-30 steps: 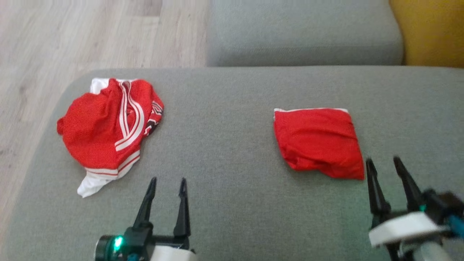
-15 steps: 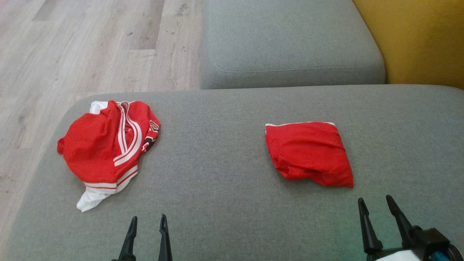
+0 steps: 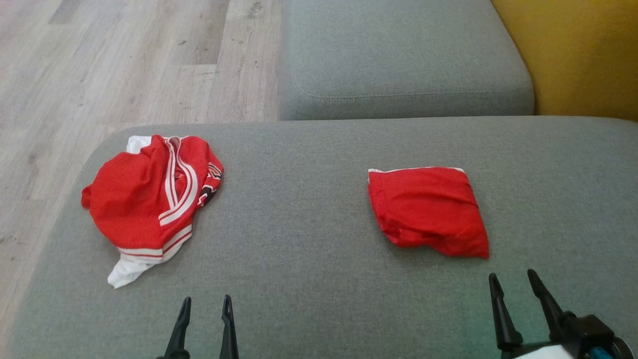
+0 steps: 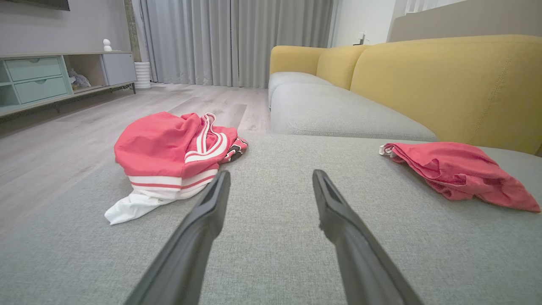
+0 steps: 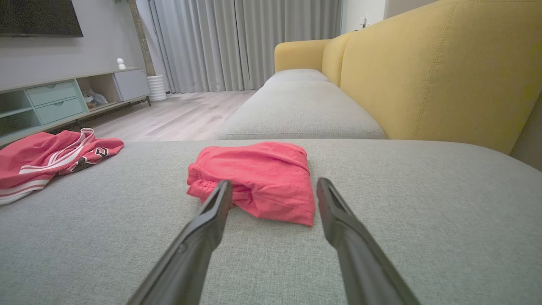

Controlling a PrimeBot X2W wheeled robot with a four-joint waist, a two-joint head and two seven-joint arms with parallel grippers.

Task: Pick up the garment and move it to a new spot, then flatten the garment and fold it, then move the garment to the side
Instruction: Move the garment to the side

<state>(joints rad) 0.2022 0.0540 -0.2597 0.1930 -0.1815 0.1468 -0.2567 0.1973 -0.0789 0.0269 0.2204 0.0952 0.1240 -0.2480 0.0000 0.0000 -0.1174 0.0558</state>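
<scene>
A crumpled red garment with white stripes [image 3: 149, 199] lies bunched at the left end of the grey cushion [image 3: 299, 239]; it also appears in the left wrist view [image 4: 169, 148] and the right wrist view [image 5: 46, 156]. A folded plain red garment [image 3: 428, 209] lies flat at the right [image 5: 258, 178] [image 4: 457, 169]. My left gripper [image 3: 206, 299] stands open near the front edge, to the right of and nearer than the crumpled one [image 4: 271, 173]. My right gripper [image 3: 512, 274] is open just short of the folded one's near edge [image 5: 274, 182]. Neither gripper holds anything.
A second grey seat cushion [image 3: 398, 55] lies beyond the one I work on, with the yellow sofa back [image 3: 583, 55] at the right. Wooden floor [image 3: 99, 65] drops away at the left and far left. A low cabinet [image 4: 38, 80] and curtains stand across the room.
The head camera has shifted, so the whole picture sits lower. Both grippers have drawn back toward me, away from the garments, and stay open. The garments have not moved.
</scene>
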